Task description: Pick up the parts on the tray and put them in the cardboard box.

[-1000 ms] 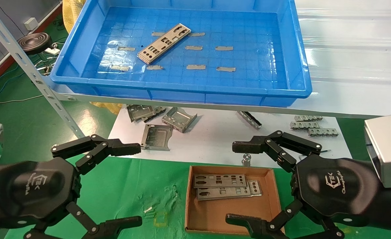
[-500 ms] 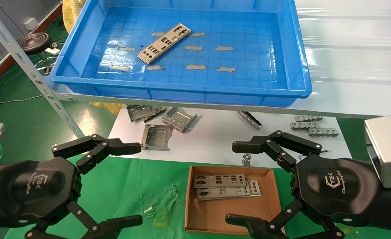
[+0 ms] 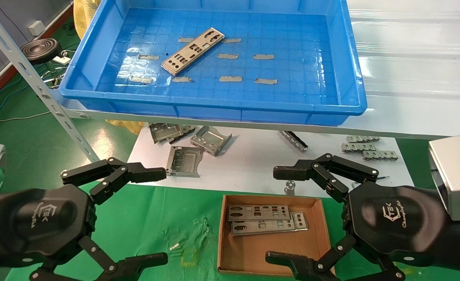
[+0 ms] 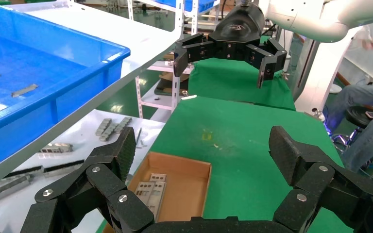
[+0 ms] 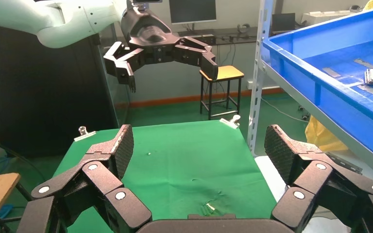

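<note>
My left gripper (image 3: 157, 214) sits at the lower left of the head view, its fingers spread wide with nothing between them, above the green cloth (image 3: 156, 222). My right gripper (image 3: 282, 214) sits at the lower right, also spread wide and empty, with its lower finger over the near right corner of the cardboard box (image 3: 271, 249) and its upper finger just beyond the box's far edge.

The box lies low in the middle of the frame on the green cloth, between my two grippers. Inside it, against the far wall, two plates (image 3: 267, 219) lie flat, one partly over the other, both running left to right.

Beyond the box is a white sheet (image 3: 253, 160) with bent metal brackets (image 3: 193, 146) toward its left and small toothed strips (image 3: 364, 147) toward its right.

Higher up, filling the top of the frame, the blue tray (image 3: 214, 105) rests on a pale shelf (image 3: 409, 78). One plate (image 3: 193, 50) lies on the tray's gridded floor, left of centre, set diagonally. Grey tape strips (image 3: 263, 57) are stuck to the floor around it.

In the left wrist view, my left gripper (image 4: 201, 155) hangs over the green cloth to the left of the box.
</note>
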Controlling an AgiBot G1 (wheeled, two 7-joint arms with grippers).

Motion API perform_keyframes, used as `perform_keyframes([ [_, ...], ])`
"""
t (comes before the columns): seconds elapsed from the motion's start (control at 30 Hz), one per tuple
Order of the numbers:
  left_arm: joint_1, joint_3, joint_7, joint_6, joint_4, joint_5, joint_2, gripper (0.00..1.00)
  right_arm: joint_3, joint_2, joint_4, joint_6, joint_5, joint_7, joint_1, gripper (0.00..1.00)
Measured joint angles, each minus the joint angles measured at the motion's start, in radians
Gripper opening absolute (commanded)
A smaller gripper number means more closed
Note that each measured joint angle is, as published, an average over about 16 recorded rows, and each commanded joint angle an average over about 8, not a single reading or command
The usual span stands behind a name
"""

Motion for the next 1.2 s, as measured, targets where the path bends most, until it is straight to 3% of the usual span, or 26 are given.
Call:
perform_keyframes([
  [1.2, 0.000, 0.001, 0.000, 0.000, 0.001, 0.000, 0.001, 1.00, 0.000, 0.000, 0.000, 0.000, 0.000, 0.000, 0.000, 1.00],
])
